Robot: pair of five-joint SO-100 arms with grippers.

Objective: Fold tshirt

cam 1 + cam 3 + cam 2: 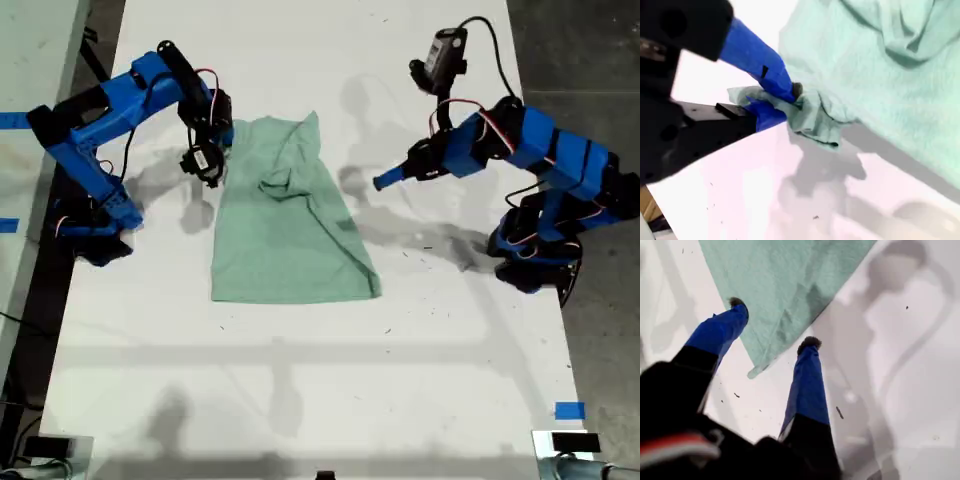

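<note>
ext view: tshirt crumpled mid white desk, betw both arms | 1st wrist: my first gripper jaws apart, nothing held, tshirt corner betw the tips, above desk | 2nd wrist: my second gripper jaws clamped on bunched tshirt edge, rest of cloth beyond jaws

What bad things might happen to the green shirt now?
My second gripper pinches only a small bunched bit of the tshirt, so the cloth might slip free when the arm moves. My first gripper is open with its fingertips either side of a shirt edge; if it closes too far off, it may grab nothing. The shirt already has a crumpled lump near its middle in the exterior view, so the fold could come out wrinkly.
</note>
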